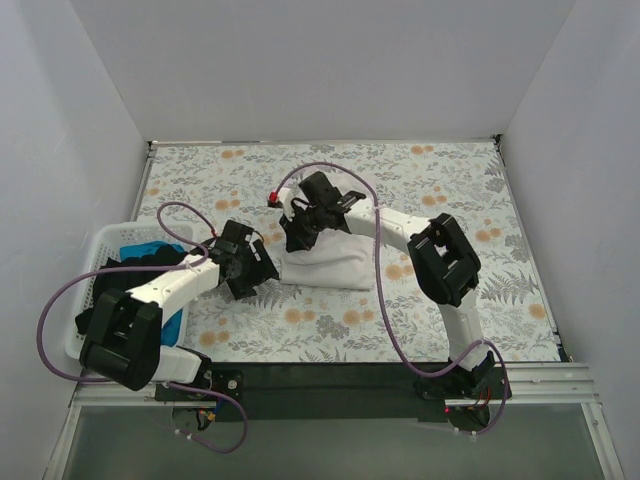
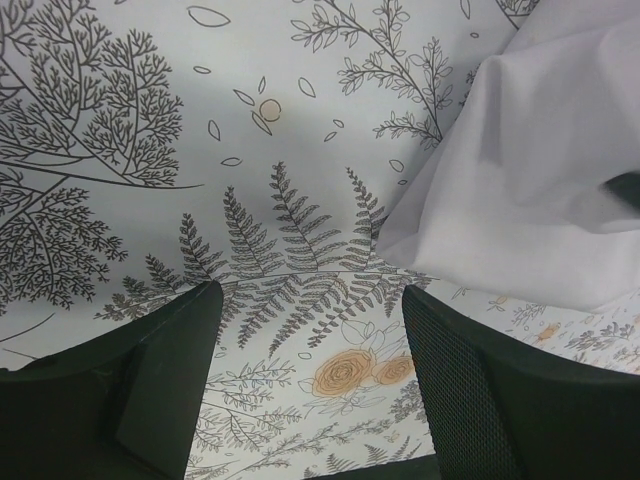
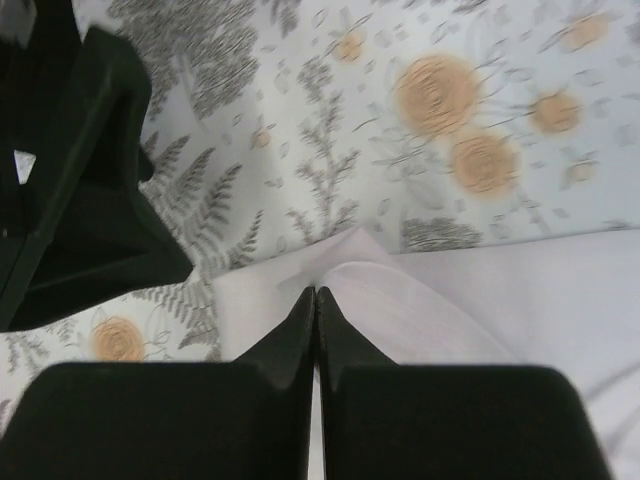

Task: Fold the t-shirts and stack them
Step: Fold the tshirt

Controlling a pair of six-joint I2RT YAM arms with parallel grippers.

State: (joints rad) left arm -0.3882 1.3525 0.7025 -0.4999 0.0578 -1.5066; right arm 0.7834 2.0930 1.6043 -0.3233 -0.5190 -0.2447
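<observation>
A white t-shirt (image 1: 335,262) lies partly folded on the floral tablecloth at mid-table. My right gripper (image 1: 297,233) is shut on its upper left edge. In the right wrist view the fingertips (image 3: 316,293) pinch a raised fold of the white t-shirt (image 3: 480,300). My left gripper (image 1: 252,272) is open and empty, low over the tablecloth just left of the shirt. In the left wrist view its gripper (image 2: 308,300) frames bare tablecloth, with the white t-shirt (image 2: 530,180) to the upper right. Black (image 1: 150,265) and bright blue (image 1: 138,245) t-shirts lie in the basket.
A white slotted basket (image 1: 97,250) stands at the table's left edge beside the left arm. The floral tablecloth (image 1: 420,170) covers the table. White walls close in the back and both sides. The left gripper (image 3: 90,180) shows close by in the right wrist view.
</observation>
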